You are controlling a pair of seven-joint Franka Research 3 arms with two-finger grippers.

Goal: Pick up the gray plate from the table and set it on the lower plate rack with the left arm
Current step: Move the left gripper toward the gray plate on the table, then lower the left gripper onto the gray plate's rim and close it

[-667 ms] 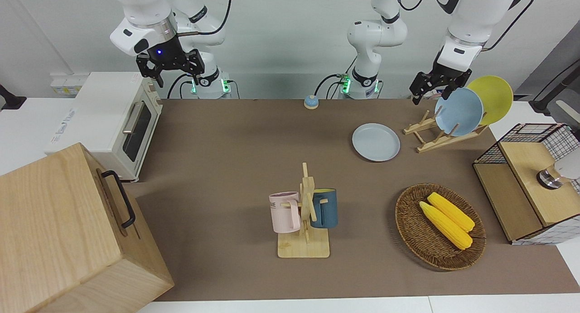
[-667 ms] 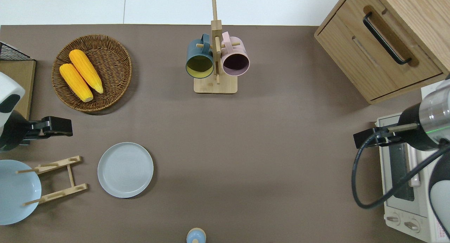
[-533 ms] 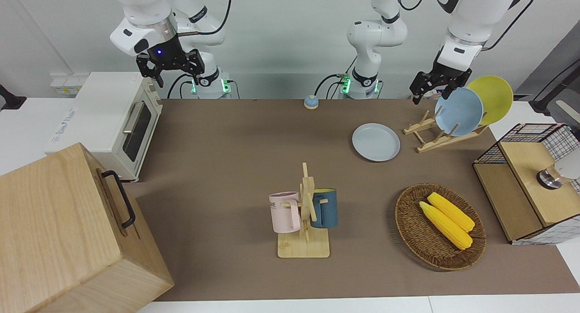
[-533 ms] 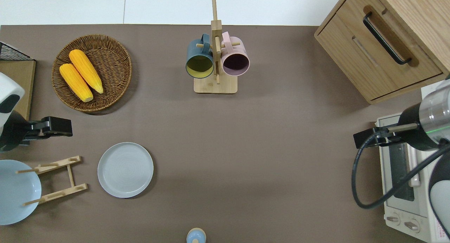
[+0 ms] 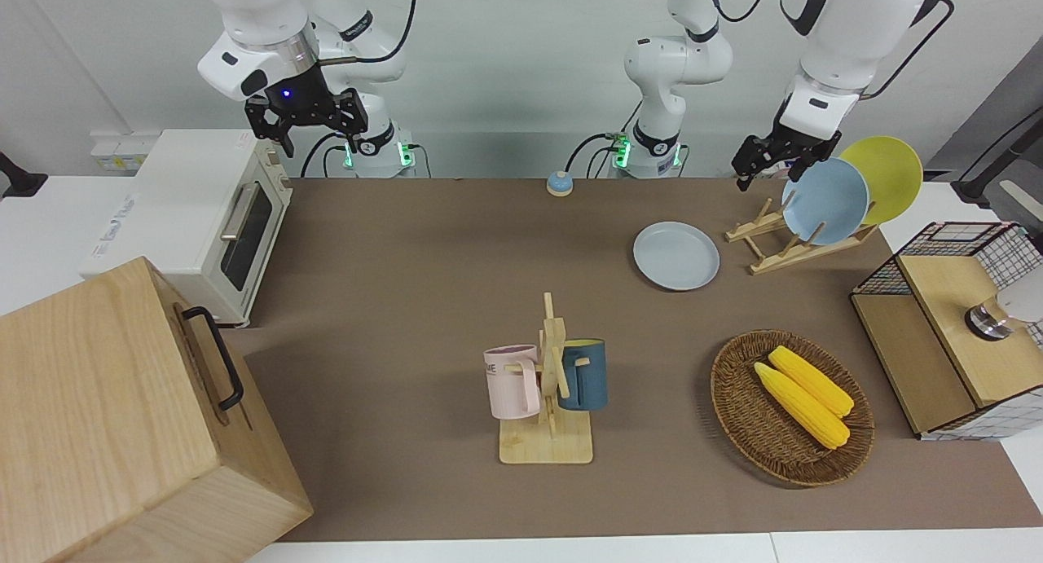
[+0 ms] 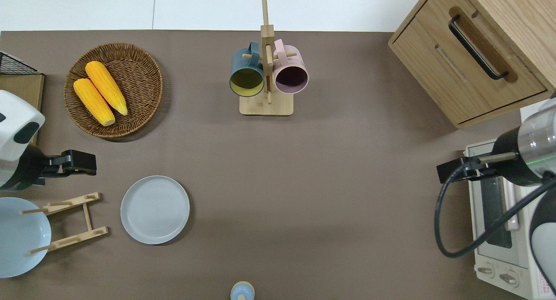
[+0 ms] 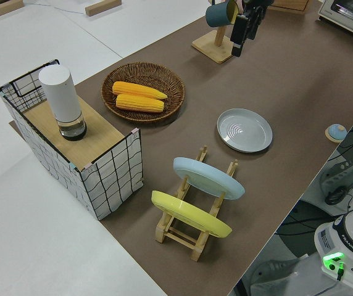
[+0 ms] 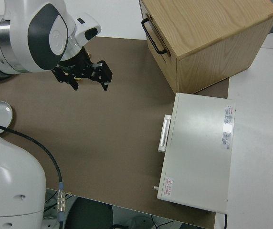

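Observation:
The gray plate (image 5: 676, 256) lies flat on the brown table, beside the lower plate rack (image 5: 766, 230); it also shows in the overhead view (image 6: 155, 209) and the left side view (image 7: 245, 130). The rack (image 6: 83, 201) (image 7: 196, 237) holds a sky-blue plate (image 5: 825, 200) and a yellow plate (image 5: 888, 172) on edge, and its pegs toward the gray plate are bare. My left gripper (image 5: 766, 176) (image 6: 89, 165) (image 7: 238, 43) is open and empty, up in the air over bare table between the rack and the basket. My right arm is parked, its gripper (image 5: 305, 131) (image 8: 86, 82) open.
A wicker basket (image 6: 143, 65) with two corn cobs, a wooden mug stand (image 6: 266, 104) with two mugs, a wire crate (image 5: 937, 335) with a white cylinder, a wooden cabinet (image 5: 122, 416), a toaster oven (image 5: 195, 213) and a small blue bell (image 5: 559, 184) stand around.
My left gripper has shifted a little toward the middle of the table and the gray plate. The plates, the rack and the right arm have not moved.

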